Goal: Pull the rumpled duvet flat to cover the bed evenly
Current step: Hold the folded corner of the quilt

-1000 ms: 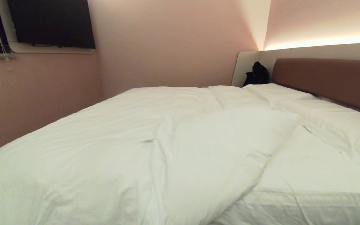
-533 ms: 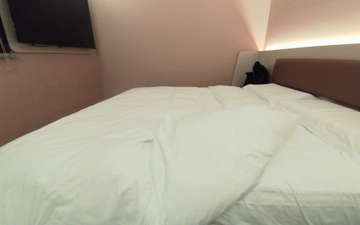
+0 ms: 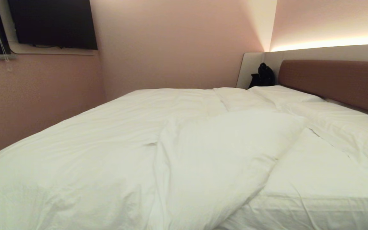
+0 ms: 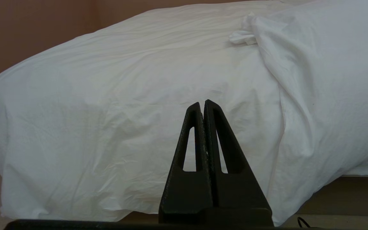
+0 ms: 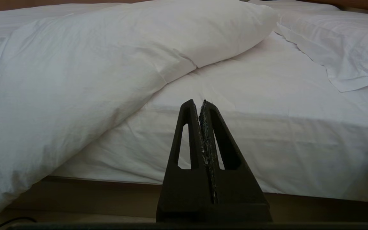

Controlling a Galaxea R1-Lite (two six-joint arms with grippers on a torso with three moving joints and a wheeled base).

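Duvet is seen bunched over the left part of the bed, one corner folded back diagonally so that the white sheet is left bare on the right, below the pillows at the brown headboard. Left claw is held low in front of the duvet's overhanging side, fingers pressed together, empty and apart from the cloth. Right claw is likewise closed on nothing, facing the bare mattress edge just beside the folded-back duvet corner.

Left gripper sits low centre of its wrist view, fingers pressed together, pointing level. Right gripper mirrors it, closed tight, holding nothing.
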